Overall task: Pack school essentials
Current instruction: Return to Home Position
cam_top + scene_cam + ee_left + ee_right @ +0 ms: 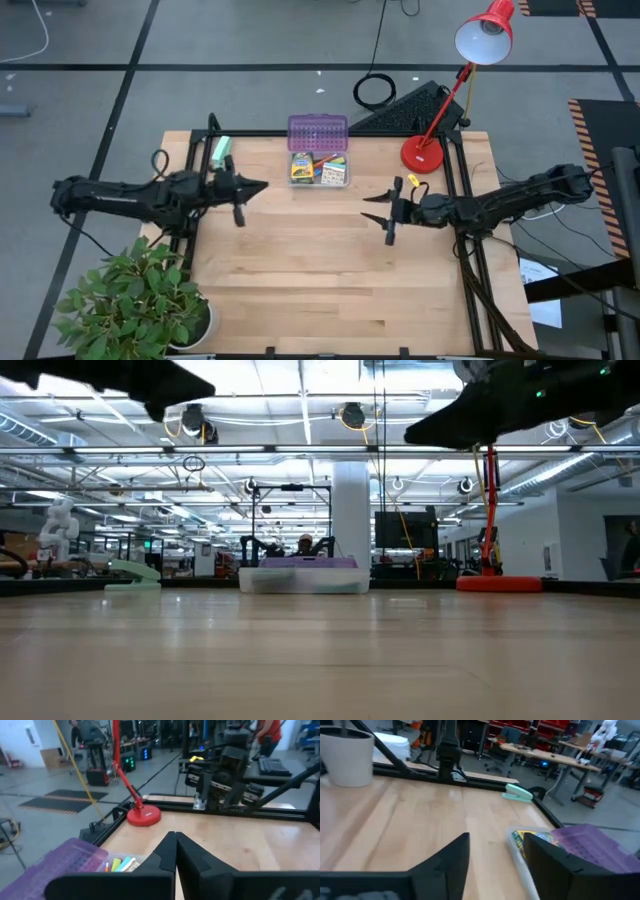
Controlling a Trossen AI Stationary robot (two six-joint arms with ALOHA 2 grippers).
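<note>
A clear box [318, 168] with its purple lid [318, 131] folded back stands at the table's far middle. The school essentials lie inside: a yellow-green crayon box [300, 168] and coloured pens [120, 865]. My left gripper [262, 185] hovers shut, left of the box and nearer than it, pointing toward the table's right. My right gripper [368, 207] hovers open, right of the box and nearer than it, pointing toward the table's left. In the right wrist view the crayon box [535, 837] shows beyond the spread fingers. Neither gripper holds anything.
A mint-green object [220, 150] lies at the far left of the table. A red desk lamp stands on its base [422, 154] at the far right. A potted plant [135, 300] sits by the near left corner. Bare wood [320, 280] fills the near half.
</note>
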